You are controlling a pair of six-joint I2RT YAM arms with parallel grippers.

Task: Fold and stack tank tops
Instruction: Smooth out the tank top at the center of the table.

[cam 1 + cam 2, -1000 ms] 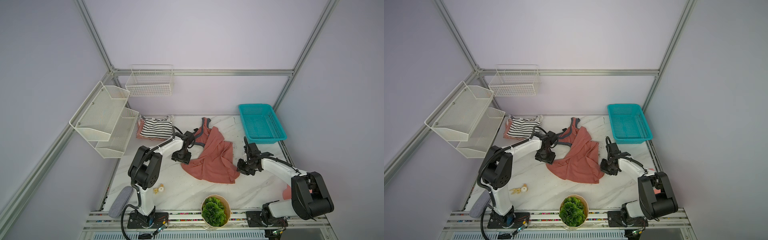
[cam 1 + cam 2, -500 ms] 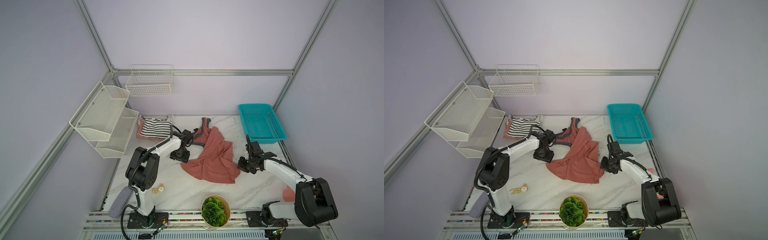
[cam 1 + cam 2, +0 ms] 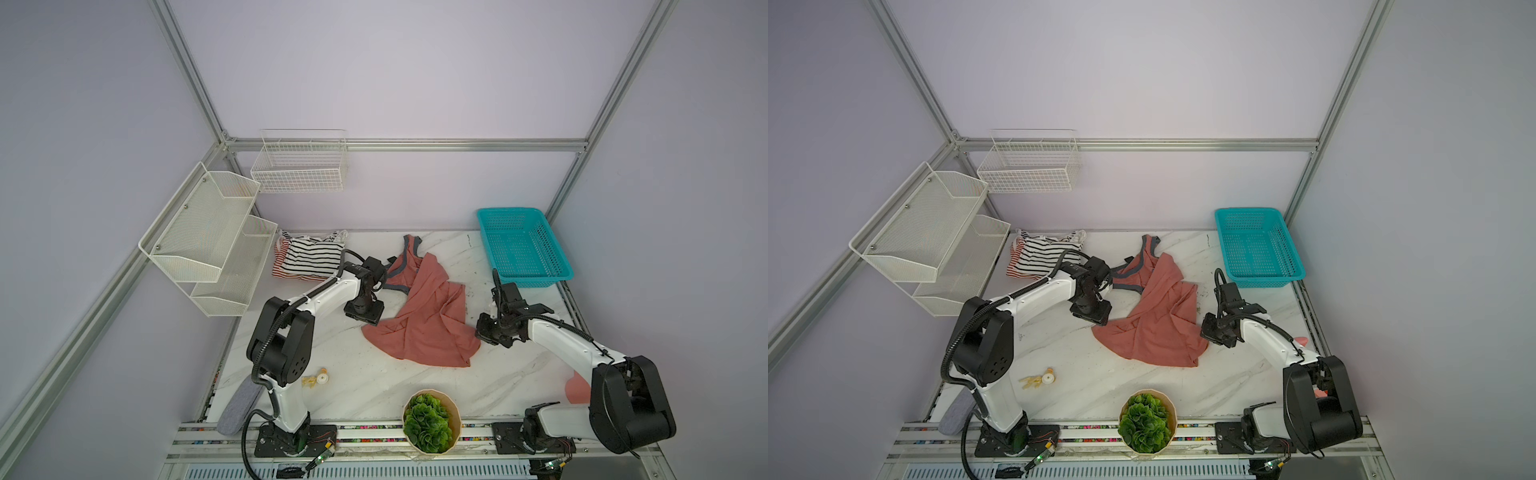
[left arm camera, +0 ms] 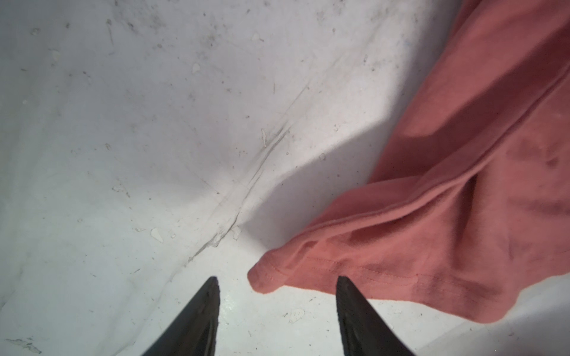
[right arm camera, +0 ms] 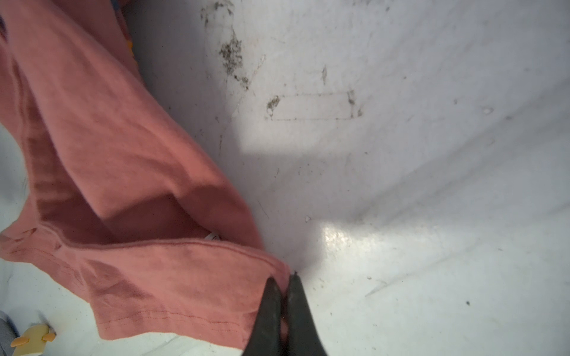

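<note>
The dusty-red tank top [image 3: 424, 328] [image 3: 1154, 328] lies crumpled mid-table, with its grey-trimmed neck toward the back. My left gripper [image 4: 276, 279] [image 3: 365, 316] is open and low over the table, and the top's left hem corner [image 4: 262, 277] lies just between its fingertips. My right gripper [image 5: 283, 276] [image 3: 482, 332] is shut on the right hem corner [image 5: 271, 268]. A black-and-white striped tank top [image 3: 313, 257] lies folded at the back left, on a red-and-white striped one [image 3: 281, 270].
A teal basket [image 3: 521, 245] stands at the back right. A bowl of green plant [image 3: 430, 419] sits at the front edge and a small yellow toy [image 3: 318, 378] at the front left. White mesh shelves [image 3: 208, 241] and a wire basket [image 3: 299, 166] hang on the walls.
My right gripper has shut on the right hem corner of the dusty-red top. The left gripper has shifted only slightly beside the left hem corner.
</note>
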